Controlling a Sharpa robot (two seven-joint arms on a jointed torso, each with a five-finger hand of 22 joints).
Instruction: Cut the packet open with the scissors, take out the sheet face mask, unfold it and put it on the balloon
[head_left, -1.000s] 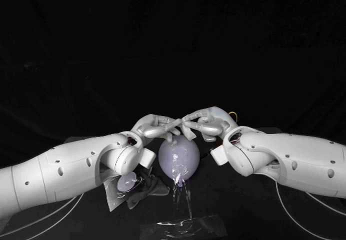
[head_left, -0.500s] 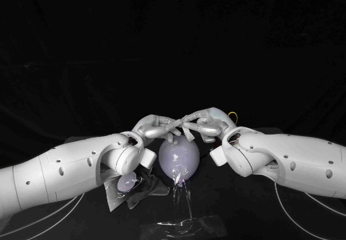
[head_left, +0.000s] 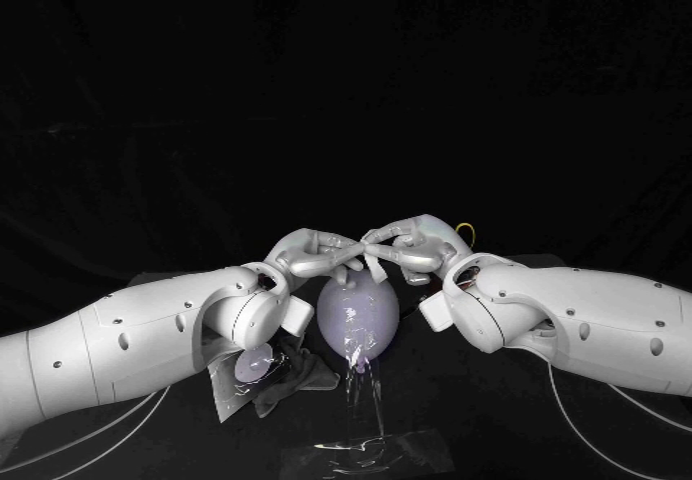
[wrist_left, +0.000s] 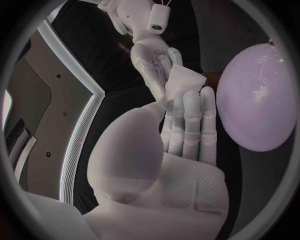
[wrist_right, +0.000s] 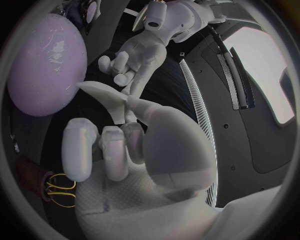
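Head view: both hands meet at 12 o'clock above the balloon (head_left: 358, 316), which stands upright on the black table with its knot down. The right hand (head_left: 414, 246) pinches the sheet face mask (wrist_left: 185, 81), a small white folded wad. The left hand (head_left: 310, 253) reaches across with its fingers (wrist_left: 190, 125) laid out straight. Their tips are against the wad, but I cannot tell whether they grip it. The opened packet (head_left: 248, 378) lies at 8 o'clock from the balloon, under the left arm.

Over the last second very little has changed. The left hand has sunk slightly, and the mask is as tightly folded as it was. I judge that cutting and extraction are done, while unfolding has hardly begun. The left fingers probably need to catch a free edge and draw it away.
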